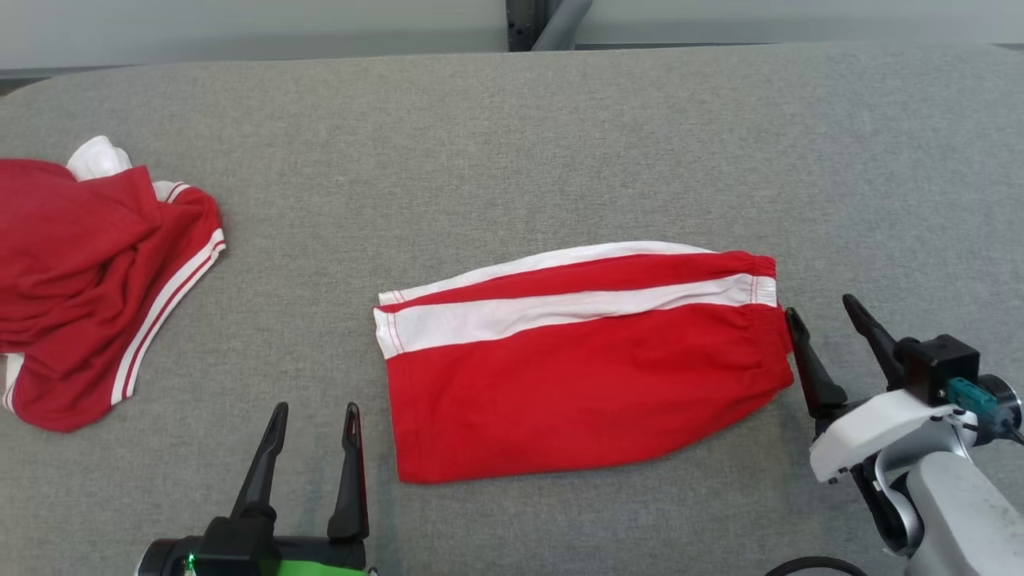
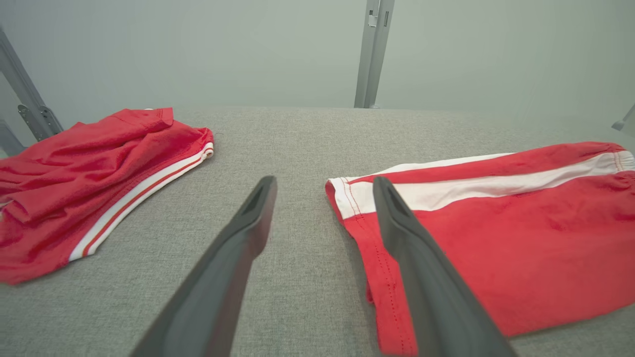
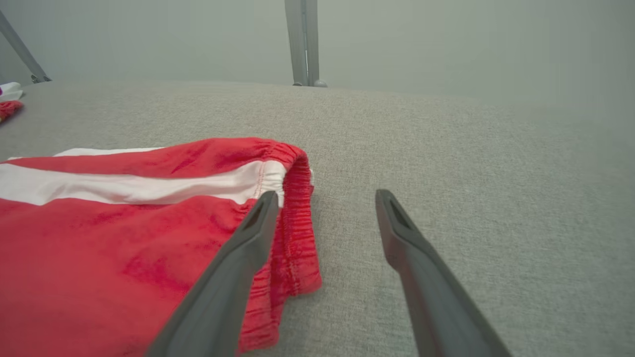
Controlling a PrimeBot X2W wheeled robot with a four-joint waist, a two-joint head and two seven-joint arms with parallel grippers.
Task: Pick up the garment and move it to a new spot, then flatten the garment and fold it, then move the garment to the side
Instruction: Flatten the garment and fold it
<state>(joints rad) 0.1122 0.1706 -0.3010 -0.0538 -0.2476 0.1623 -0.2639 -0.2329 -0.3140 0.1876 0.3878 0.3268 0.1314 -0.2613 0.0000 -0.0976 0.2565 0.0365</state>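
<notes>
Red garment (image 1: 584,368) with white stripes, folded flat on the grey surface (image 1: 512,144), centre of the head view. Left pincer (image 1: 316,410) at lower left, fingers spread, gripping nothing, just beside the garment's hemmed left edge. Right pincer (image 1: 820,308) at lower right, likewise spread and empty, its nearer finger close against the gathered waistband end. In the right wrist view, that finger overlapping the waistband at lower centre; touching or not, cannot tell. Crumpled red shorts (image 1: 88,280) at the far left edge, well apart from both.
</notes>
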